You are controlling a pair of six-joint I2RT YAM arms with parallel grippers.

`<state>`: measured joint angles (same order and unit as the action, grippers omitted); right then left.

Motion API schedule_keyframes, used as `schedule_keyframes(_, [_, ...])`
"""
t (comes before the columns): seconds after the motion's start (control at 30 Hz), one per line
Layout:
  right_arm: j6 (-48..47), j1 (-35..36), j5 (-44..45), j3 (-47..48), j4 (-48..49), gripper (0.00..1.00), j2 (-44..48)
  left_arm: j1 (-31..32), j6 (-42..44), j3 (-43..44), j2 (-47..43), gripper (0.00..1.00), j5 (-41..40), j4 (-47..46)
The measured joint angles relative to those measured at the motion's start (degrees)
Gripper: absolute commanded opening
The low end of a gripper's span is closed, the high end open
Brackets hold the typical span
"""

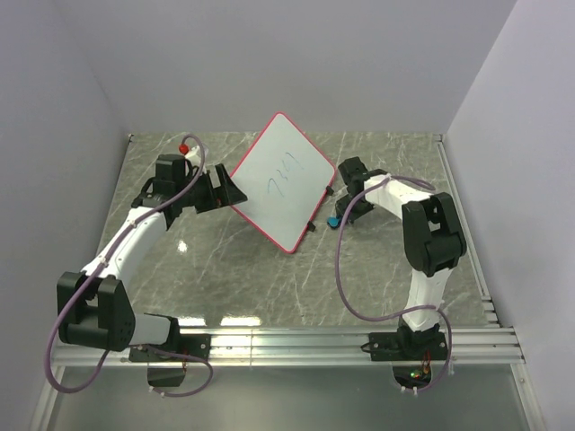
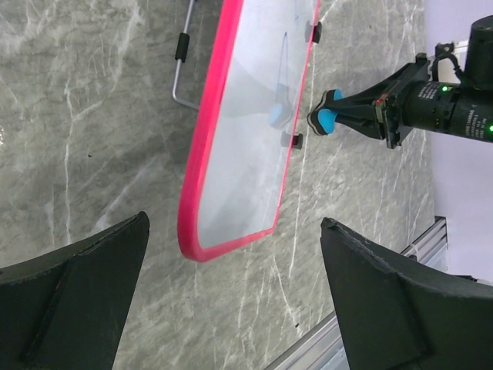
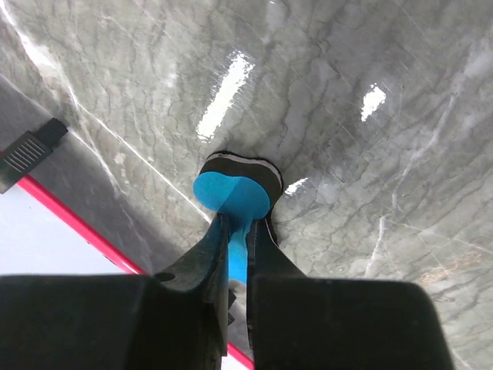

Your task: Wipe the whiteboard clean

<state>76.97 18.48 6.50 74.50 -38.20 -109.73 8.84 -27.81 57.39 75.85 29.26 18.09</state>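
The whiteboard [image 1: 280, 180] is white with a red-pink rim and stands tilted on the marble table, blue scribbles [image 1: 286, 187] on its face. My left gripper [image 1: 229, 193] is open at the board's left edge. In the left wrist view the board's rounded corner [image 2: 202, 245] lies just ahead of the wide gap, touching neither finger [image 2: 385, 301]. My right gripper [image 3: 240, 227] is shut on a small blue eraser [image 3: 235, 193] with a black underside, which rests on the table right of the board's rim [image 3: 69, 212]. From above, the eraser [image 1: 333, 221] sits by the board's lower right edge.
Small black clips [image 2: 293, 140] sit on the board's right edge, and a thin wire stand [image 2: 181, 77] shows behind it. A small red thing [image 1: 184, 147] sits on the left arm's wrist. An aluminium rail [image 1: 287, 341] runs along the near edge, and grey walls close in the table.
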Motion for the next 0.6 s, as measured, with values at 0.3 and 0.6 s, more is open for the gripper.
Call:
schedule_keyframes(0.3, [-5.22, -1.25, -0.28, -0.68, 0.04, 0.00, 0.94, 0.00, 0.24, 0.92, 1.92, 0.99, -0.66, 0.72])
schedule_keyframes(0.6, [-13.05, -2.01, -2.43, 3.58, 1.77, 0.00, 8.85, 0.00, 0.57, 6.10, 2.25, 0.99, -3.52, 1.60])
